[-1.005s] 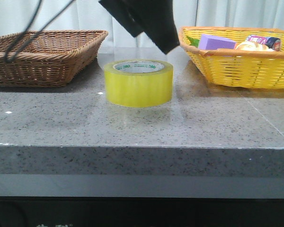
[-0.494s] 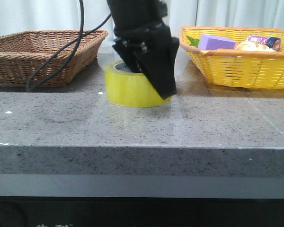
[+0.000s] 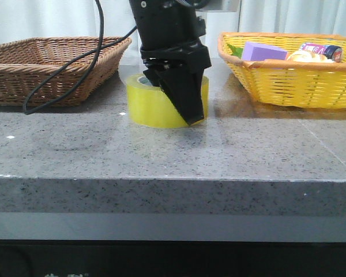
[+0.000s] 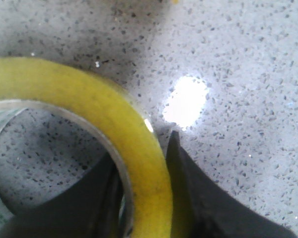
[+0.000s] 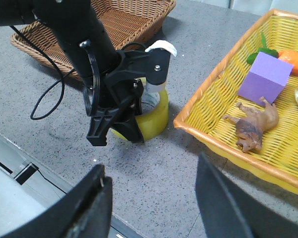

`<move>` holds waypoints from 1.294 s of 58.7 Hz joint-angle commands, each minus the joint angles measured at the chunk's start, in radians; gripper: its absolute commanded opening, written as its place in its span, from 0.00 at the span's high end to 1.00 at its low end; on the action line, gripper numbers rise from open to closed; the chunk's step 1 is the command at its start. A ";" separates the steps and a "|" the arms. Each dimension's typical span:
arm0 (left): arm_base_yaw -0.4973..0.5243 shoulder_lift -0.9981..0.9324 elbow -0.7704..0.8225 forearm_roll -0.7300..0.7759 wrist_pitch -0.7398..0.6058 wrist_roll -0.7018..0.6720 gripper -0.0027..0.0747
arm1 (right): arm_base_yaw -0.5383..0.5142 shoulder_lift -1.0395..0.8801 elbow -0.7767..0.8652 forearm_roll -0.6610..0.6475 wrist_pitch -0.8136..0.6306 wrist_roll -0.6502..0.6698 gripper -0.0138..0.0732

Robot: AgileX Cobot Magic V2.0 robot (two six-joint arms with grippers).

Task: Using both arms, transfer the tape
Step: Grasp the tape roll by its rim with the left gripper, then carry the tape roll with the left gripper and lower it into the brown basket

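Astride tape (image 3: 150, 104): left pincer (image 3: 181, 107).

Yellow tape (image 3: 151, 105) roll flat on countertop, left end effector (image 3: 184, 109) straddling its wall

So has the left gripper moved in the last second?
Yes. The left gripper came down from level with the yellow basket rim onto the tape.

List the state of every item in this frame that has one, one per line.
tape: upright on the table, wall between the left hand's fingers
left hand: straddling the tape wall, closure unclear
right hand: open, holding nothing
brown basket: looks empty
yellow basket: filled with items
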 commanded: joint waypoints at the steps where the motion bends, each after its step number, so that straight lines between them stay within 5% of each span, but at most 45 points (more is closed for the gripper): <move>1: -0.003 -0.056 -0.048 -0.005 -0.003 -0.012 0.86 | -0.005 -0.002 -0.026 0.013 -0.072 -0.010 0.37; 31: 0.031 -0.061 -0.340 0.038 0.064 -0.163 0.86 | -0.005 -0.002 -0.026 0.013 -0.072 -0.010 0.37; 58: 0.350 -0.054 -0.414 0.041 0.064 -0.348 0.86 | -0.005 -0.002 -0.026 0.013 -0.072 -0.010 0.37; 76: 0.456 0.022 -0.399 0.043 0.064 -0.350 0.86 | -0.005 -0.002 -0.026 0.013 -0.072 -0.010 0.37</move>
